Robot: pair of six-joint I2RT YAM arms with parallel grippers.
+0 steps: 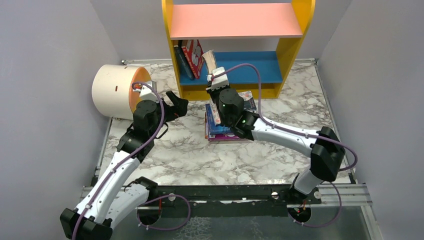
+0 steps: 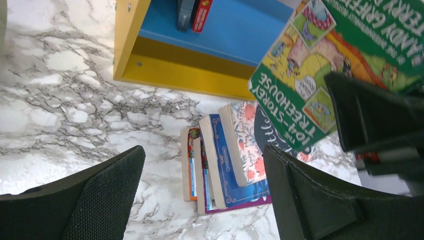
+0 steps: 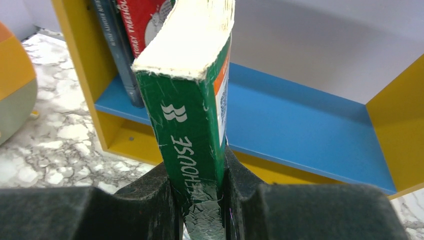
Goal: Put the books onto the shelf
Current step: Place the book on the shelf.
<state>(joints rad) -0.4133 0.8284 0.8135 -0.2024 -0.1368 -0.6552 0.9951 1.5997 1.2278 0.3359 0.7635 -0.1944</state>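
Observation:
My right gripper (image 1: 216, 80) (image 3: 200, 172) is shut on the spine end of a green book (image 3: 185, 115) (image 2: 340, 55). It holds the book upright just in front of the shelf's (image 1: 302, 30) blue lower board (image 1: 255, 67) (image 3: 300, 115). A dark blue book (image 3: 115, 45) and a red book (image 3: 142, 20) lean at that board's left end (image 1: 189, 60). Several more books (image 1: 220, 125) (image 2: 225, 160) lie stacked on the marble table, below my right wrist. My left gripper (image 1: 175, 105) (image 2: 204, 156) hovers left of the stack, open, with nothing between its fingers (image 2: 100, 195).
A cream cylinder with an orange end (image 1: 117, 90) (image 3: 15, 80) lies at the table's left, close behind my left wrist. The pink upper board (image 1: 235, 20) is bare. Grey walls close in both sides and the back.

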